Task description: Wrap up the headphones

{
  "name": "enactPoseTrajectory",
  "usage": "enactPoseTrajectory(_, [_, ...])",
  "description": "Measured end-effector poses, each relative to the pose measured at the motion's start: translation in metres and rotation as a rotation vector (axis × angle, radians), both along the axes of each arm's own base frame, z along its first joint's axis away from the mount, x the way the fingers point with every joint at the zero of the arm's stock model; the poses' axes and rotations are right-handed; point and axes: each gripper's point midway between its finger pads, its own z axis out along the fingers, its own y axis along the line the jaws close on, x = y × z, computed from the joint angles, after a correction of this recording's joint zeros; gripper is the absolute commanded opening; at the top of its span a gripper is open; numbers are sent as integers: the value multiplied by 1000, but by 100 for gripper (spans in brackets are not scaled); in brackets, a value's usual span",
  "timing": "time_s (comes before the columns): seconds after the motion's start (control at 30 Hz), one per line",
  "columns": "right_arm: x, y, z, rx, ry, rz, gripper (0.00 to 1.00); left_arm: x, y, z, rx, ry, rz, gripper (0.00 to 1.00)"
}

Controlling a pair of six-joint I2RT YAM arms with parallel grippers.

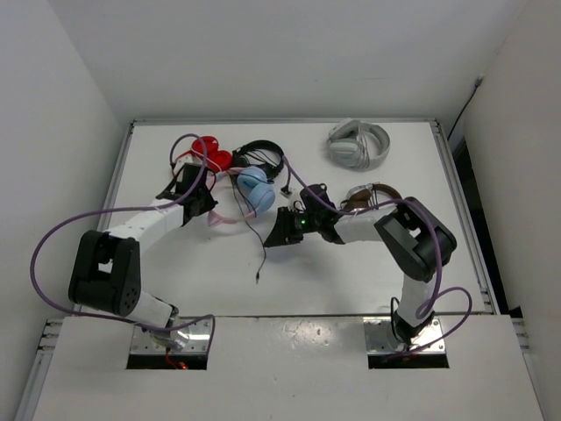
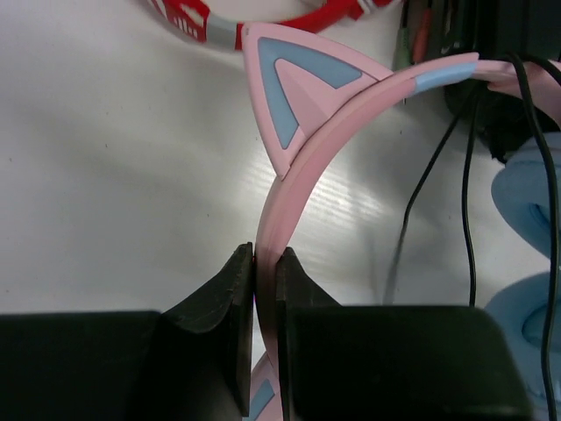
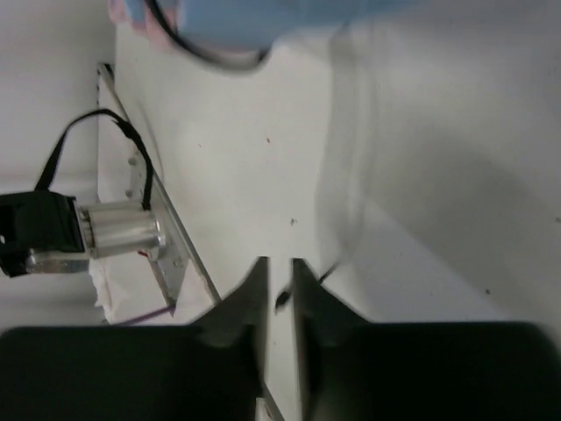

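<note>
The headphones (image 1: 248,186) lie far-centre on the tabletop (image 1: 351,272), cable (image 1: 255,237) trailing toward me. My left jaws clamp the pink headband (image 2: 351,114). My right jaws are nearly closed; whether they pinch cable, I cannot tell. A careless pull could drag the cups or snag the red pair (image 1: 206,156). Both arms reach forward, low, wrists converging.

Headphones (image 2: 270,237) — smooth pink plastic, matt

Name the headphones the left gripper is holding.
The pink cat-ear headphones with light blue cups: their headband is pinched in the left gripper. The red pair, black pair and grey pair lie free.
</note>
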Motion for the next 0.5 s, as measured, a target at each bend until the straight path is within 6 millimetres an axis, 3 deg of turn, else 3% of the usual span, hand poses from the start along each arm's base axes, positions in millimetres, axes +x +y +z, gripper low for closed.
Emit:
enactPoseTrajectory(0.13, [-10,-6,-10,-31,19,26,41,9,1,0,26,-31,13,0])
enactPoseTrajectory(0.4, [-25,-21,-17,-89,-21,147,38,13,0,-8,40,-28,12,0])
enactPoseTrajectory(0.5, [-25,-25,-3,-129,-195,284,33,14,0,-7,43,-31,10,0])
